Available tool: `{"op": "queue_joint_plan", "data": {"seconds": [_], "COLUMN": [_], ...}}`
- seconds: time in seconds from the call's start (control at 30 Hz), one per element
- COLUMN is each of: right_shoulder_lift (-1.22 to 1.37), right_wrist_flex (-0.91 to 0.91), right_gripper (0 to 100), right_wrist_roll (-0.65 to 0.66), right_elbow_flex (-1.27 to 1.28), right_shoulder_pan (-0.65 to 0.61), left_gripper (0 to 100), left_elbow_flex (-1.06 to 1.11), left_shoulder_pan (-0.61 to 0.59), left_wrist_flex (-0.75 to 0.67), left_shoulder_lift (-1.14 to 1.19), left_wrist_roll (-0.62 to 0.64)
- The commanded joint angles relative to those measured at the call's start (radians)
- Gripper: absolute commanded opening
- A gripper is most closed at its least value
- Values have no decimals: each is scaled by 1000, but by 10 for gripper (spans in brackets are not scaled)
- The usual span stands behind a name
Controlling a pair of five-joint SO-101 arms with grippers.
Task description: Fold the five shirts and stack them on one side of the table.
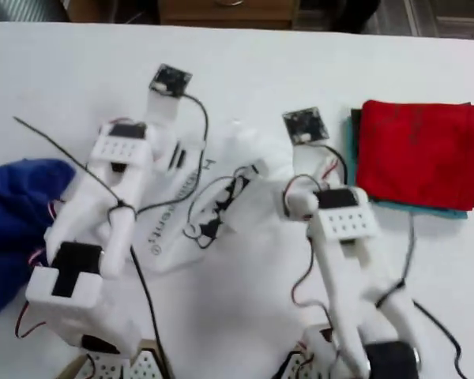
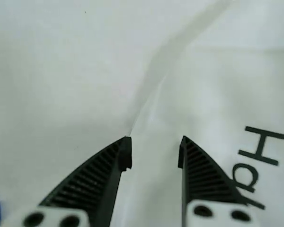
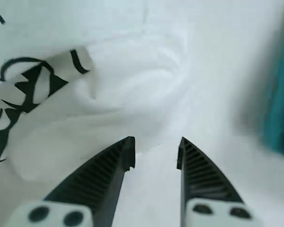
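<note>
White shirt (image 1: 238, 192) | left tool (image 2: 154, 153) parted | right tool (image 3: 155, 153) parted, seemingly hovering

You see a white shirt (image 1: 213, 215) with black letters and drawing, a dark blue shirt (image 1: 16, 213), a red shirt (image 1: 423, 150), a teal shirt (image 3: 277, 104), a white table (image 1: 63, 71)

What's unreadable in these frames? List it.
1. High view: the red shirt covers the stack. Only a teal edge and a dark edge show beneath, so the shirt count is unknown.
2. High view: the blue shirt is cut off by the left edge.
3. High view: the white shirt outline is lost against the white table.
4. Wrist views: cannot tell whether the left hand or right hand touches cloth.
</note>
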Motion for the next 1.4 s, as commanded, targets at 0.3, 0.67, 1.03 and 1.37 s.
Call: {"op": "queue_joint_plan", "data": {"seconds": [0.3,0.67,1.03,1.37], "right_shoulder_lift": [245,177,-124,-173], "right_wrist_flex": [-16,62,226,159], "right_gripper": [51,22,24,253], "right_wrist_roll": [-6,166,247,127], "right_elbow_flex": [-178,-172,-172,-172], "right_shoulder_pan": [-8,-10,-10,-68], "left_gripper": [36,26,26,137], "left_elbow_flex": [-101,-183,133,470], "left_shoulder_pan": [-3,-147,-198,-334], "left_wrist_flex": [120,454,706,554], "left_shoulder_lift": [176,112,-417,-896], "left_wrist_roll": [-101,-109,-275,-371]}}
